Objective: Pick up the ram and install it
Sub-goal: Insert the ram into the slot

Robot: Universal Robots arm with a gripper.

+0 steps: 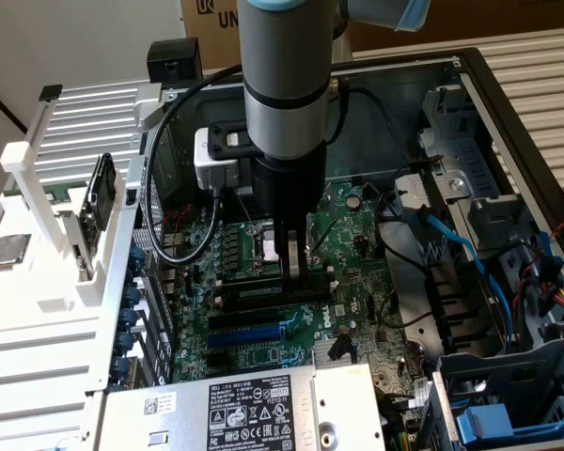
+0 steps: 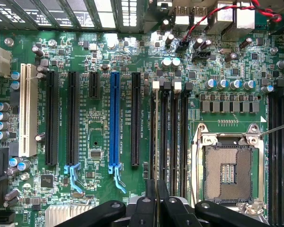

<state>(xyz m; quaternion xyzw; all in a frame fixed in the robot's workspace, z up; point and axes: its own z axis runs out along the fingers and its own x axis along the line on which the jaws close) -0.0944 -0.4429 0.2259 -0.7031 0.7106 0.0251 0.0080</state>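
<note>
My gripper point(image 1: 296, 266) stands upright over the green motherboard point(image 1: 357, 202), its fingers down at the black memory slots point(image 1: 263, 299). From the wrist, the gripper point(image 2: 156, 190) is shut on the ram point(image 2: 156, 142). The ram is seen edge-on as a thin green strip running along the outermost memory slot point(image 2: 164, 132), the one farthest from the processor socket. Its top edge is pinched between the black fingers point(image 2: 150, 194). Whether the stick is pressed home in the slot I cannot tell.
The open processor socket point(image 2: 229, 170) lies right beside the slots. A blue long slot point(image 2: 115, 123) and black expansion slots point(image 2: 51, 118) lie on the other side. The power supply point(image 1: 235, 409) borders the board in front, and blue cables point(image 1: 451, 244) and a drive cage point(image 1: 489, 188) sit at the exterior view's right.
</note>
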